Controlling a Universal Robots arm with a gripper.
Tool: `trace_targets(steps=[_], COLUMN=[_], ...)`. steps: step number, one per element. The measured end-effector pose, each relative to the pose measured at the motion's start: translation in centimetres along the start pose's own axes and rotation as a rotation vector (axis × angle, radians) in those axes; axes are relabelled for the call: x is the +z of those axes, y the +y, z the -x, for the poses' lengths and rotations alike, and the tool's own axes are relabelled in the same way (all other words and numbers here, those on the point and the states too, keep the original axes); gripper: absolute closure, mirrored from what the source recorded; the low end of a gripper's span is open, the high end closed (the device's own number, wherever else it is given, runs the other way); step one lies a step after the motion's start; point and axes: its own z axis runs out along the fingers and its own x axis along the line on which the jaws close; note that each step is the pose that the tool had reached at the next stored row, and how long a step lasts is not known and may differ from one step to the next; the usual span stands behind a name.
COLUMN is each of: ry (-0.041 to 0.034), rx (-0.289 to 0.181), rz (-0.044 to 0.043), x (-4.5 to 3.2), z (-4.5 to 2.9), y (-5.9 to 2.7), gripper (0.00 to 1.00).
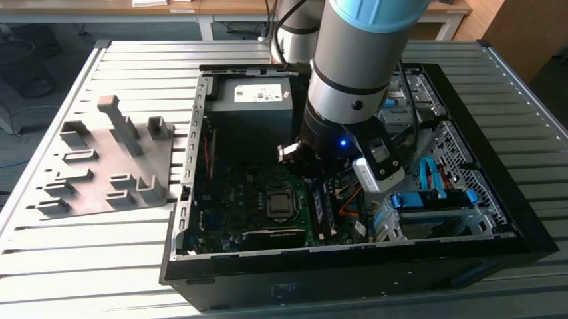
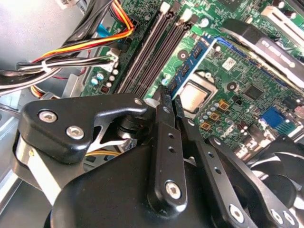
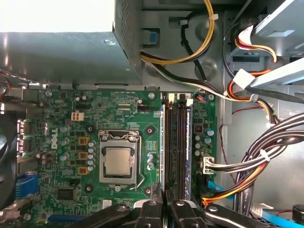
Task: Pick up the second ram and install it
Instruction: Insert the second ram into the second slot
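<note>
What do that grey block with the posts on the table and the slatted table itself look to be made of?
The grey block looks like matte moulded or printed plastic: one even dull grey, soft edges, no shine. The table looks like bare metal, probably aluminium: pale silver ribbed slats that catch the light. Neither can be confirmed by sight alone.

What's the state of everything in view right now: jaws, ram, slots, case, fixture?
gripper: jaws shut on the second ram
second ram: held on edge beside the memory slots; seating cannot be told
memory slots: two black ones empty
processor socket: chip bare, no cooler on it
computer case: lying flat, side open
grey fixture: on the table, posts bare
</note>
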Motion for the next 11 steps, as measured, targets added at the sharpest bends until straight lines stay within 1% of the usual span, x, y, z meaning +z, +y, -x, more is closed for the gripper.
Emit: trace_targets(steps=[11], ry=[0.0000], rx=[0.000], rz=[0.0000], x=[0.62], z=[0.03], y=[-0.02], gripper=[0.86])
